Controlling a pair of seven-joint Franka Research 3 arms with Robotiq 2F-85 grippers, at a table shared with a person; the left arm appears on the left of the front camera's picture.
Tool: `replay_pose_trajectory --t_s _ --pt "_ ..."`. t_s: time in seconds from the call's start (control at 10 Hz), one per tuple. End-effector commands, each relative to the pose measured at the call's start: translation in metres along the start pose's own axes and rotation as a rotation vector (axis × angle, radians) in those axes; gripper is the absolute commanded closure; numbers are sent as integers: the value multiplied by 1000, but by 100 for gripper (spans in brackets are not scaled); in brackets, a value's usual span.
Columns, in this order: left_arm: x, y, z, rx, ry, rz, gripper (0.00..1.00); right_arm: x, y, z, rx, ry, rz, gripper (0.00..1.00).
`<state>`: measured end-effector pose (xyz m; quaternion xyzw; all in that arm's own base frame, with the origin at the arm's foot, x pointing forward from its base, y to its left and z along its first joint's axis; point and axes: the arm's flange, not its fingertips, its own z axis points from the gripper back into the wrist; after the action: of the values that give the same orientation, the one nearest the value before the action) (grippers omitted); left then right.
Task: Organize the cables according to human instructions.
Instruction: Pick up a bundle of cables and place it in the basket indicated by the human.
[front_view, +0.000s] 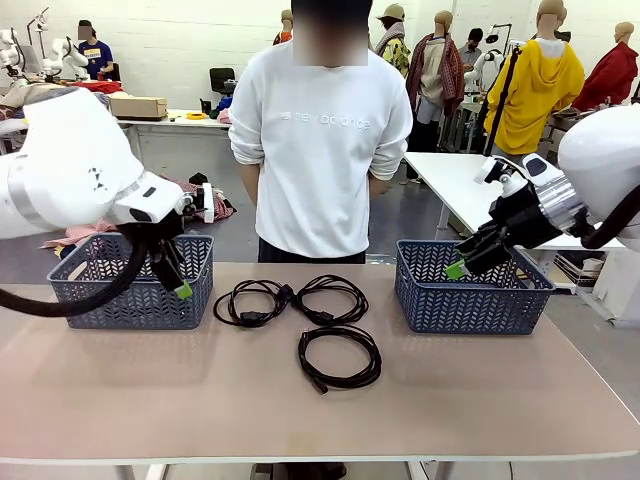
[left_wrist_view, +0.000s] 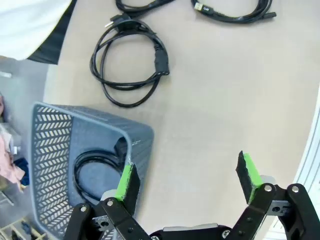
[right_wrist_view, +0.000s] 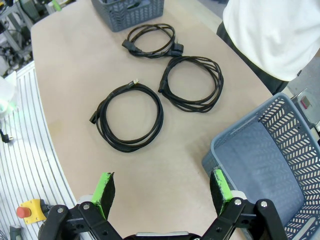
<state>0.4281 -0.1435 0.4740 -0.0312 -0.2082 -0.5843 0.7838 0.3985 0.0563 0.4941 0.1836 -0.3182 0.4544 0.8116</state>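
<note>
The left jaws hang released and empty over the left basket's (front_view: 100, 295) near wall. Just beyond them, inside it, lies one coiled cable (left_wrist_view: 95, 172). The right jaws, also released and empty, hang over the right basket (front_view: 470, 305). Between the two sets of jaws, on the bench (front_view: 150, 400), lie a second cable (front_view: 250, 302), a third cable (front_view: 330, 298) beside it, and a fourth cable (front_view: 340, 357) nearer the robot.
</note>
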Motion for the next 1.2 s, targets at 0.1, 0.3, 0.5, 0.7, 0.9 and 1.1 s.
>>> replay_pose_trajectory --t_s 0.1,0.3,0.5,0.7,0.9,1.1 --pt "-8 -27 -4 5 -88 39 0 1 -2 -1 11 -33 12 0" --pt "-10 -36 -14 -6 -105 65 0 1 -2 -1 11 -33 12 0" --pt "-11 -35 -19 -21 -101 70 0 1 -2 -1 11 -33 12 0" --pt "-5 -35 -13 -11 -73 37 0 1 -2 -1 11 -33 12 0" --pt "-5 -35 -13 -11 -73 37 0 1 -2 -1 11 -33 12 0" --pt "-5 -35 -13 -11 -73 37 0 1 -2 -1 11 -33 12 0"
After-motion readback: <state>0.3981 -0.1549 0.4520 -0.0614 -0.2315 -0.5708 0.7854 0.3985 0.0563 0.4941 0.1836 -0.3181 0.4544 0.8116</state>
